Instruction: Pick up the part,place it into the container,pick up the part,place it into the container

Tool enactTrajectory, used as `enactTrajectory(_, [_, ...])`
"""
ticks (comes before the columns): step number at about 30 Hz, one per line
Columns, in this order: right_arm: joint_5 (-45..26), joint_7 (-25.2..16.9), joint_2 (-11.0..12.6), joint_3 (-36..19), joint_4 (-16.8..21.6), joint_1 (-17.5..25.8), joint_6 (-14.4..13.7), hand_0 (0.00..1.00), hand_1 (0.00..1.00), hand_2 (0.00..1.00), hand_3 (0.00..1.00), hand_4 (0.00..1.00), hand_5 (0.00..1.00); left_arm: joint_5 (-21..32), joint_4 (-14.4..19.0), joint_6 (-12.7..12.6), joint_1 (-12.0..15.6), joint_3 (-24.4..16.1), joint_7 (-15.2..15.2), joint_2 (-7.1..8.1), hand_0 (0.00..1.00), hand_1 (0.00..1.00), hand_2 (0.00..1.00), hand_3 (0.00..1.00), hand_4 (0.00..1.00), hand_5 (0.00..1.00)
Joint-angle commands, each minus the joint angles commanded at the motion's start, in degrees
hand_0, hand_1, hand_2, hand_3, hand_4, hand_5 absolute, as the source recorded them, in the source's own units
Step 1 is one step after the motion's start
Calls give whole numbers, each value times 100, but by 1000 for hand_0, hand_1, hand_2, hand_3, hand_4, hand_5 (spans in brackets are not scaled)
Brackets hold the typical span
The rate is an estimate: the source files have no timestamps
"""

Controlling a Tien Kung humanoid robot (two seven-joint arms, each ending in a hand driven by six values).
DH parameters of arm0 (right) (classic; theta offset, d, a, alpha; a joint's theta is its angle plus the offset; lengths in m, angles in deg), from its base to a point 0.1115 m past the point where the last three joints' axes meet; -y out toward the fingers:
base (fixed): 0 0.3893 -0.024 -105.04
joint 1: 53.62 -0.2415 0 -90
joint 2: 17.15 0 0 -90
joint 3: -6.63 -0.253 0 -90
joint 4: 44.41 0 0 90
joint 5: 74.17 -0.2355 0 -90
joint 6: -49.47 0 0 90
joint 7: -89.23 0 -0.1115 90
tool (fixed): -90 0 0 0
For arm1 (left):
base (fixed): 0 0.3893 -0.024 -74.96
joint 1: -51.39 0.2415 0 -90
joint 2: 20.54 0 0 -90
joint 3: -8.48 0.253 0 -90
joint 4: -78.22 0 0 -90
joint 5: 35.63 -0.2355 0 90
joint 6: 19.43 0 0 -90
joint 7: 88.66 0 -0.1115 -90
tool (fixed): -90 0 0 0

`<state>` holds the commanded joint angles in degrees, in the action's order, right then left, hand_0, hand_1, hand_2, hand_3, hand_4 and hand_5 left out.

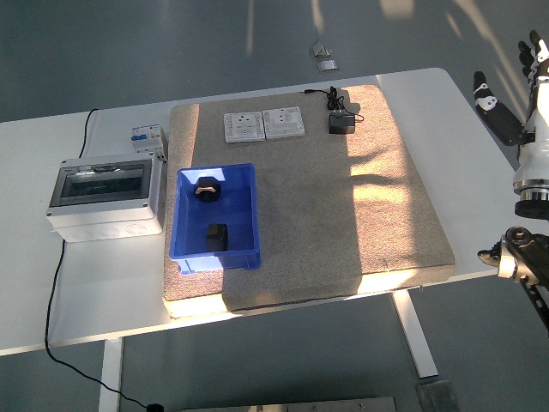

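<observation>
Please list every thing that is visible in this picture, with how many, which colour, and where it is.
table: 1, white, fills the middle of the view
mat: 1, grey-brown, lies on the table's middle
container: 1, blue, on the mat's left part
parts: 2, black, both inside the container, one behind the other
socket plates: 2, white, side by side at the mat's far edge
adapter: 1, black with a cable, right of the socket plates
distribution box: 1, white with a dark clear lid, on the table left of the mat
breaker: 1, white, behind the distribution box
right hand: 1, white and black, raised at the picture's right edge, off the table, fingers open, holding nothing
</observation>
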<state>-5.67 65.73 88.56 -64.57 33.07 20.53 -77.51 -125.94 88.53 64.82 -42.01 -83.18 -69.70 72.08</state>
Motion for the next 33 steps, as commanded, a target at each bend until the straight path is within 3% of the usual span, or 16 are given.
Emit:
enactTrajectory(4, [-355,-401,13,-365,-5,141,0,835,813,842,864,676,326,-10,0,66,32,-2,-24,-7,629,659,679,618,594,688])
enactTrajectory(5, [-388,-441,15,-422,-16,160,0,683,515,651,705,679,315,-4,0,85,41,2,-32,-7,636,660,677,619,596,668])
enactTrajectory(10, [-581,-515,97,-354,-116,161,0,683,515,651,705,679,315,-21,0,145,71,28,-47,-18,636,660,677,619,596,668])
enactTrajectory(11, [-594,-471,155,-214,-154,135,0,664,463,543,602,696,307,-50,0,155,73,33,-46,-19,643,661,672,619,612,685])
enactTrajectory(16, [-315,-174,159,358,-282,70,0,664,463,543,602,696,307,-143,0,154,64,82,-50,-38,643,661,672,619,612,685])
enactTrajectory(17, [-258,-126,137,424,-301,58,0,674,485,577,593,796,386,-131,0,146,67,99,-52,-47,643,663,674,608,615,695])
enactTrajectory(22, [20,218,146,634,-388,-1,0,674,485,577,593,796,386,-37,0,135,84,229,-95,-59,643,663,674,608,615,695])
enactTrajectory(23, [7,241,170,680,-407,-7,0,714,651,735,734,833,450,-5,0,136,91,261,-108,-56,647,663,673,602,582,670])
enactTrajectory(28, [-111,167,193,917,-448,11,0,714,651,735,734,833,450,159,0,157,123,408,-175,-56,647,663,673,602,582,670])
enactTrajectory(29, [-127,141,172,954,-459,11,0,721,722,788,802,846,517,184,0,164,127,441,-186,-59,651,665,673,596,579,642])
enactTrajectory(33, [-150,106,108,1179,-521,-47,0,721,722,788,802,846,517,156,0,174,113,460,-182,-69,651,665,673,596,579,642])
